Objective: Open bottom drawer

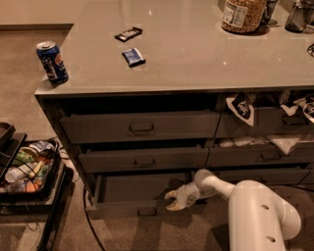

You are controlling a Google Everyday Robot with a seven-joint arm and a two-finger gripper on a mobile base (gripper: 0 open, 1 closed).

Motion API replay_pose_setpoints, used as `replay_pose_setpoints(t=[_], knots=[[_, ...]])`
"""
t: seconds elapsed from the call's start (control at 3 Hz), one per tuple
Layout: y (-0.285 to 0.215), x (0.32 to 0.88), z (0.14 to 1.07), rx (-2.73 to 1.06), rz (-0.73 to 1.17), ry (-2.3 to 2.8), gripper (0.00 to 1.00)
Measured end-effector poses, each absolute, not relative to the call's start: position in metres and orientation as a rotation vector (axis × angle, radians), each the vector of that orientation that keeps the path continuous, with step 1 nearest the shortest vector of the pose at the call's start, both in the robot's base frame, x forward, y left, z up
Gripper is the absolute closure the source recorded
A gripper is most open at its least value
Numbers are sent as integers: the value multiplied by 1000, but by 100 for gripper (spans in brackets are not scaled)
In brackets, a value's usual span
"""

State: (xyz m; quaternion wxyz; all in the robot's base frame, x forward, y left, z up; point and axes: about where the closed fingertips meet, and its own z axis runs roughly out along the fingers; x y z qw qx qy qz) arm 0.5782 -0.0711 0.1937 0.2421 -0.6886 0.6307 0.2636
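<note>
The bottom drawer (122,210) is the lowest front of the left stack. It stands pulled partly out, and its dark inside (140,188) shows. Its small pull (147,212) is in the middle of the front. My gripper (171,201) reaches in from the right on a white arm (255,206). It sits at the top edge of the drawer front, just right of the pull. One finger is inside the drawer, the other is in front of the panel, and they are closed on that edge.
Two taller drawers (140,128) sit above, both slightly ajar. The neighbouring stack (260,156) on the right has cloths hanging out. A soda can (51,62), two snack packets (133,56) and a jar (243,14) stand on the countertop. A black bin of trash (27,166) is at the left.
</note>
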Motion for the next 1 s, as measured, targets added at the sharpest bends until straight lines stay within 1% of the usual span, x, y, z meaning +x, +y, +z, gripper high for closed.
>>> replay_pose_setpoints(t=[0.33,0.67,1.0], knots=[[-68,562,196,-1906,831,1734,100],[-68,562,196,-1906,832,1734,100],[-68,562,196,-1906,832,1734,82]])
